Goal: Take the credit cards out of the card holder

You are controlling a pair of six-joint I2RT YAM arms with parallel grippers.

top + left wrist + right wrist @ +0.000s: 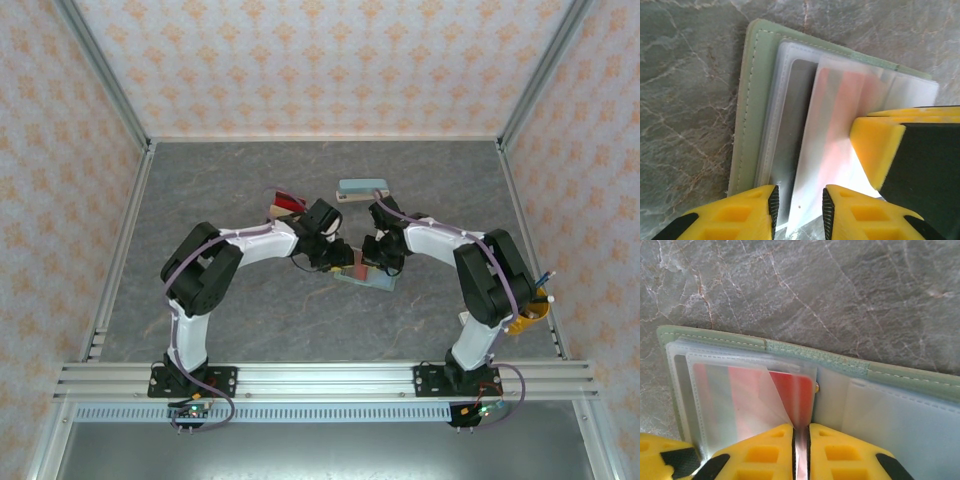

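card holder [375, 283] largely covered in the top view, its right panel cut off at the right wrist view's edge, red card [790, 386] blurred behind frosted sleeves [735, 390], pale strip [801, 456] nipped in the right tool [801, 437] too thin to identify, left tool [799, 207] fingers cropped at the bottom edge, its grip unclear

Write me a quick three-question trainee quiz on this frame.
1. True or false: the right gripper stands wide open.
2. The card holder is: A folded shut; B open, clear sleeves showing; C standing on edge.
3. Fill in: the card at the right gripper's tips is ___.
Key: 1 false, it looks shut on the red card's edge; 2 B; 3 red.
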